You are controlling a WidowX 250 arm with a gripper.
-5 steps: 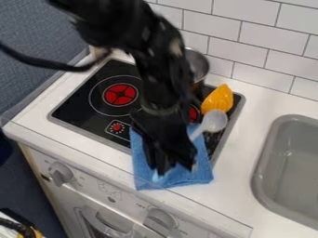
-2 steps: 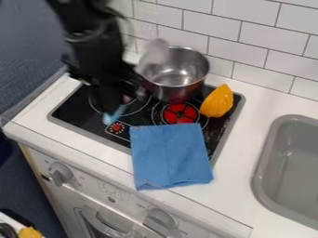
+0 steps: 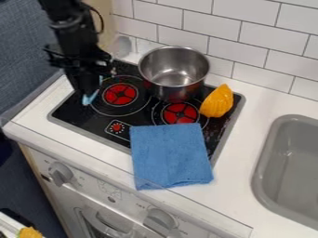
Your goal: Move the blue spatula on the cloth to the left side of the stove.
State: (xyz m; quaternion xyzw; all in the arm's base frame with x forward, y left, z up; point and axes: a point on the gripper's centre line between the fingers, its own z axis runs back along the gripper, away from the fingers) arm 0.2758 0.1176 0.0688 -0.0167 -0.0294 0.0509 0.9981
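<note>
from over the blue cloth (image 3: 171, 158), the gripper (image 3: 85, 93) has swung to the frame's upper left, above the stove (image 3: 140, 135), jaws pinched around the blue spatula (image 3: 90, 97).

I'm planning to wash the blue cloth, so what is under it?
The blue cloth overlaps the front of the black stove top and reaches onto the white counter. Anything else beneath is covered and cannot be seen.

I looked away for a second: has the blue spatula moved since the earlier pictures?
Yes, leftward in the picture: the blue spatula was over the cloth, and its light-blue end is now just left of the left red burner.
</note>
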